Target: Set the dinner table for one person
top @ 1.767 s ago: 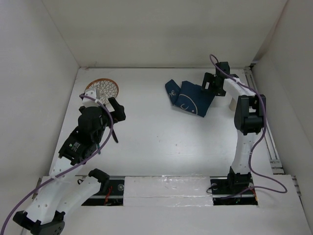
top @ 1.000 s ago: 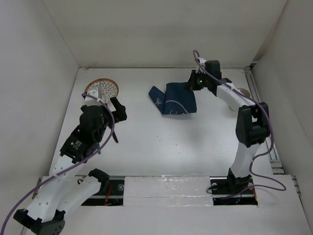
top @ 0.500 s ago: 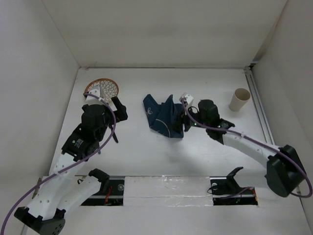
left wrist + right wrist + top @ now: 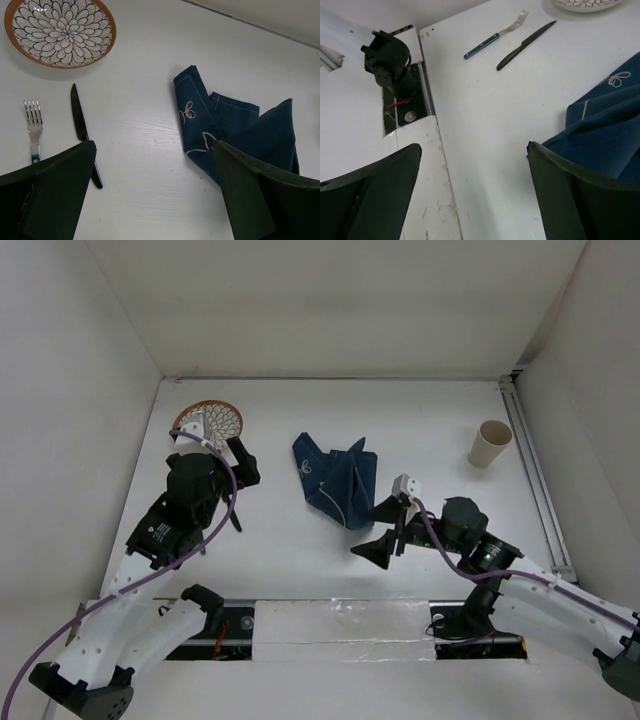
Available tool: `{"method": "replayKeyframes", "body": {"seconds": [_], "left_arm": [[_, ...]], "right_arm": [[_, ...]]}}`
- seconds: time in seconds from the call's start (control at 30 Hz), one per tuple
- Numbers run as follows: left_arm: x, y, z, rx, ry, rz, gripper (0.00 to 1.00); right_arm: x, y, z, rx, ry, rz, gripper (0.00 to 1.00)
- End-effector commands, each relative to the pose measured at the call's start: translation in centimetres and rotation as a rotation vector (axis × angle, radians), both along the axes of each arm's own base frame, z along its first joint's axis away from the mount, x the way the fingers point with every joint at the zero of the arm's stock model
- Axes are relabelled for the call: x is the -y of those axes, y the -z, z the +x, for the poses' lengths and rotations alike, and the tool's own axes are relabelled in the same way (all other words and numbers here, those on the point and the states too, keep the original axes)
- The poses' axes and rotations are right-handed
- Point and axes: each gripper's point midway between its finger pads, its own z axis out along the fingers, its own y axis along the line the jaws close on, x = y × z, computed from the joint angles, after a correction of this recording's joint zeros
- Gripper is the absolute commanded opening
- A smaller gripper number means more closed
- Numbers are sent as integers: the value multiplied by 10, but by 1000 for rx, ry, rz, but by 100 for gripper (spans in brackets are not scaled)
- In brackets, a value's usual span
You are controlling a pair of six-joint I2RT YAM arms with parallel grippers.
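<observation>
The white dinner table (image 4: 300, 560) holds a crumpled navy placemat (image 4: 338, 480) with white line drawings near its middle. A flower-patterned plate (image 4: 208, 422) with an orange rim sits at the far left. In the left wrist view a fork (image 4: 33, 125) and a dark knife (image 4: 82, 130) lie below the plate (image 4: 60, 30), left of the placemat (image 4: 235, 130). My left gripper (image 4: 155, 200) is open and empty, above bare table between knife and placemat. My right gripper (image 4: 382, 530) is open and empty, just near of the placemat (image 4: 605, 135).
A beige paper cup (image 4: 491, 443) stands at the far right. White walls enclose the table on three sides. A metal rail (image 4: 535, 480) runs along the right edge. The right wrist view shows the fork (image 4: 495, 34), the knife (image 4: 525, 45) and the left arm's base (image 4: 390, 55).
My right gripper dragged the placemat from the far right toward the middle, let go of it and drew back toward the near edge, uncovering the cup. The left arm barely moved.
</observation>
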Motion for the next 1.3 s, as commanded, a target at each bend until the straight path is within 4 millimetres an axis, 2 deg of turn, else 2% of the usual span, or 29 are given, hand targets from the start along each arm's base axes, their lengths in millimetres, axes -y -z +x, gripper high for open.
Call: {"method": "replayKeyframes", "body": {"seconds": [0.0,0.03,0.1,0.13,0.17,0.2,0.3,0.33,0.4,0.43,0.47,0.5,0.53,0.57,0.63,0.67,0.7,0.77,0.8,0.83,0.9,0.93,1.03,1.23,1.27], "left_arm": [[-5,-5,2,24,-32,-6,100],[-6,-7,1,33,-32,-11,100],[-8,-10,-1,43,-40,-12,100],[-8,-10,-1,43,-40,-13,100],[-8,-10,-1,43,-40,-13,100],[-8,-10,-1,43,-40,-13,100],[-6,-7,1,32,-32,-10,100],[-6,-7,1,32,-32,-10,100],[-4,-7,0,30,-22,-14,100],[-3,-9,1,38,-22,-18,100],[-3,-9,1,38,-22,-18,100],[-3,-9,1,38,-22,-18,100],[-3,-9,1,38,-22,-18,100],[-2,-9,1,37,-13,-21,100],[-2,-9,1,37,-13,-21,100],[0,-8,1,35,-5,-24,100],[-1,-11,-1,44,-2,-20,100],[-1,-9,0,44,-1,-20,100],[1,-8,0,43,7,-22,100],[1,-6,1,34,7,-18,100],[1,-6,1,34,7,-18,100],[2,-4,2,26,7,-14,100],[2,-4,2,26,7,-14,100],[4,-4,2,25,16,-17,100],[4,-4,2,25,16,-17,100]], "right_arm": [[-2,-38,-8,83,-28,107,93],[0,-45,-5,99,0,125,93],[20,-49,37,78,290,150,94],[34,-46,57,24,441,163,95],[61,-38,91,-15,688,155,100],[78,-32,110,-46,798,147,100],[88,-19,148,-115,922,72,100],[93,-19,169,-127,962,52,100],[94,-22,188,-137,960,34,100],[111,-23,207,-138,1008,25,100],[111,-24,227,-155,1012,13,100],[99,-23,233,-174,905,4,100],[96,-22,243,-192,843,-2,100],[104,-18,269,-227,818,-5,100],[89,-14,278,-250,665,-14,100],[88,-8,297,-245,653,-35,100],[88,-3,306,-246,639,-60,100],[63,2,308,-248,456,-86,100],[50,2,327,-235,374,-96,100],[45,17,322,-241,280,-163,100],[18,29,317,-252,143,-216,100],[11,43,322,-243,81,-277,100],[-14,61,321,-228,-19,-328,100],[-26,99,323,-296,-82,-370,100],[-31,112,323,-313,-93,-378,100]]}}
